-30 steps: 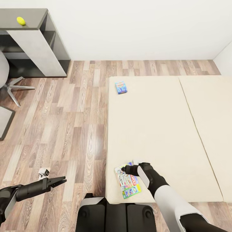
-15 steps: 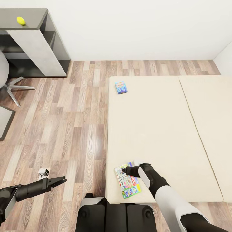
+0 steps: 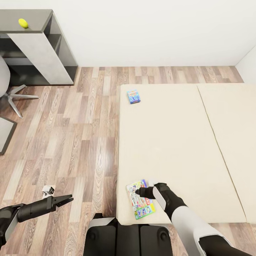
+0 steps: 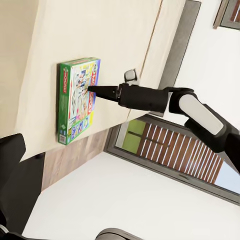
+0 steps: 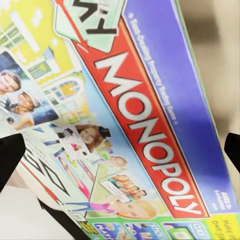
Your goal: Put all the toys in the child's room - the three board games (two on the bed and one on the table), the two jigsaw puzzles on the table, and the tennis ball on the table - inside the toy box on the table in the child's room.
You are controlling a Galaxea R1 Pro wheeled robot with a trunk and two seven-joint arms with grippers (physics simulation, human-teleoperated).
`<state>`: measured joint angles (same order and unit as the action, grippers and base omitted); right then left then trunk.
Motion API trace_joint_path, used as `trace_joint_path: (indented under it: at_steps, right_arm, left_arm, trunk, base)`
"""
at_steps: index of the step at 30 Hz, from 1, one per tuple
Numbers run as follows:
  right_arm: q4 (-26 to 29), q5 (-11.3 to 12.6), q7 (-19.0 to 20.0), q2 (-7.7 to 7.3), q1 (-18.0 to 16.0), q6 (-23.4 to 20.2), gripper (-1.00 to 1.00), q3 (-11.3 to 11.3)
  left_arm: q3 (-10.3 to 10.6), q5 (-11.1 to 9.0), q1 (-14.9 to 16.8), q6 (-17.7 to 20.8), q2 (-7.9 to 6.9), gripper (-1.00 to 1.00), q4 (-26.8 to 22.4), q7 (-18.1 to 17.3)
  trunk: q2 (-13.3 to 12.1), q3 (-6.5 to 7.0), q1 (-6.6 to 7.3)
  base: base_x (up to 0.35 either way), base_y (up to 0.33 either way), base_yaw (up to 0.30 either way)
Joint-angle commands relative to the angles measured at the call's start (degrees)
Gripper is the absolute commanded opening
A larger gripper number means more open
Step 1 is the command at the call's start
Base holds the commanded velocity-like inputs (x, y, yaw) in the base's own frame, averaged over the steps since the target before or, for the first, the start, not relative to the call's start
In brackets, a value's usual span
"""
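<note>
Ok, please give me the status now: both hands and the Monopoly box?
Right hand over the Monopoly box on the bed, grip unclear. Left hand idle above the floor, looks open. Nothing in the way.

Bright, even light, no glare, soft thin shadows. Head pic sharp. Right wrist pic v. close, game box (image 5: pixel 140 125) a bit blurry.

Right hand (image 3: pixel 138 192) lower over Monopoly box (image 3: pixel 140 199).

Two board games (image 3: pixel 140 199) (image 3: pixel 133 96) flat on beige bed (image 3: pixel 170 142).
</note>
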<state>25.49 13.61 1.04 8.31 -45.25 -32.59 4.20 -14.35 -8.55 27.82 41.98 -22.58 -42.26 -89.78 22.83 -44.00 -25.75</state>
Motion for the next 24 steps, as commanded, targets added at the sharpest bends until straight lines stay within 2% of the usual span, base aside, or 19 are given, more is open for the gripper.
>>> trace_joint_path:
  at_steps: [1, 11, 24]
  right_arm:
    - [-0.05, 0.27, -0.1, -0.04, -0.01, -0.31, 1.0, 0.26]
    - [-0.34, 0.4, -0.18, -0.05, -0.01, -3.71, 1.0, -0.06]
    - [-0.3, 0.66, -0.05, -0.01, -0.01, -3.68, 1.0, -0.18]
  left_arm:
    - [0.01, 0.02, 0.01, 0.62, -0.01, 1.0, -0.01, -0.22]
    - [0.02, 0.1, 0.0, 0.71, -0.01, 1.0, -0.01, -0.22]
    - [0.01, 0.05, -0.01, 0.56, -0.01, 1.0, -0.01, -0.22]
  trunk:
    - [0.08, -0.06, -0.03]
    - [0.08, -0.06, -0.03]
    - [0.08, -0.06, -0.03]
  base:
    - [0.0, 0.0, 0.0]
    - [0.0, 0.0, 0.0]
    - [0.0, 0.0, 0.0]
